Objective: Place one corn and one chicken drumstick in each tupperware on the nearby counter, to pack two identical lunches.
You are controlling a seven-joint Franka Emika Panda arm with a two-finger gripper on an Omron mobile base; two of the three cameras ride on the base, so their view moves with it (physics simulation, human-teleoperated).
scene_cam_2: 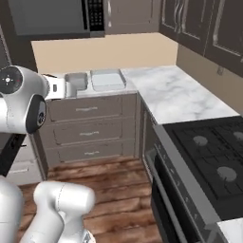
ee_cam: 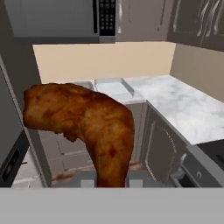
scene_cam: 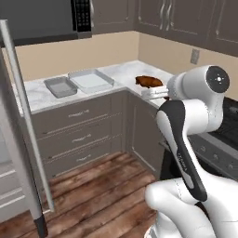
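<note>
My gripper [scene_cam: 151, 89] is shut on a brown roasted chicken drumstick [scene_cam: 148, 82], held in the air in front of the counter corner. In the hand view the drumstick [ee_cam: 87, 127] looms large, rising from between the fingertips of the gripper [ee_cam: 111, 181]. The two tupperware trays sit side by side on the white marble counter [scene_cam: 121, 72]: the smaller mid-grey one [scene_cam: 60, 86] on the left, the larger pale one [scene_cam: 90, 80] on the right. Both trays look empty, and they also lie ahead in the hand view, pale tray [ee_cam: 113, 87] beyond the drumstick. The corn is out of view.
A microwave [scene_cam: 46, 18] hangs above the trays under dark wall cabinets. A black stove [scene_cam_2: 209, 156] stands on the right past the counter corner. The grey fridge door edge [scene_cam: 23, 135] runs down the left. Wooden floor [scene_cam: 102, 190] lies between me and the drawers.
</note>
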